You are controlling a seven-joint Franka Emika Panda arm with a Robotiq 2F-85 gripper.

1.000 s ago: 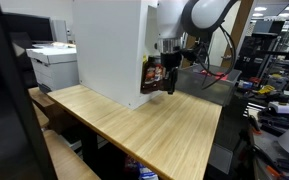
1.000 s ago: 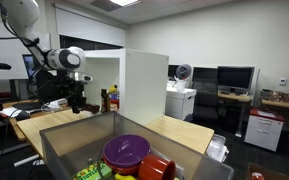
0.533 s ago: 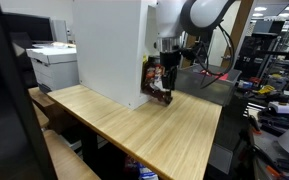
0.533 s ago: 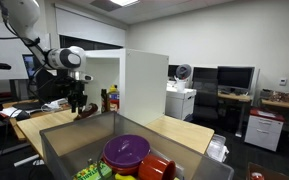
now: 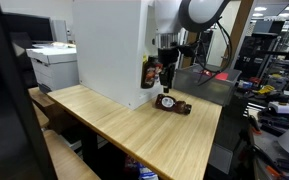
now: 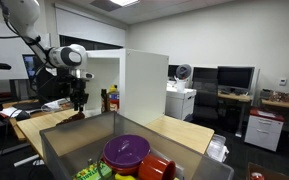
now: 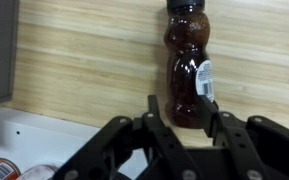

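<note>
Tool hangs with its jaws apart and holds nothing, just above the dark brown bottle, which lies flat on the wooden counter.

Arm bent overhead, wrist vertical, pincer pointing straight down — jaws parted (roughly halfway) — hovering

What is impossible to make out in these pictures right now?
Label of the brown bottle: wrist view, print blurred.
The red-and-white item: wrist view, cut off by the bottom edge.
Things inside the white cabinet: exterior view, too small, partly behind the gripper.
</note>
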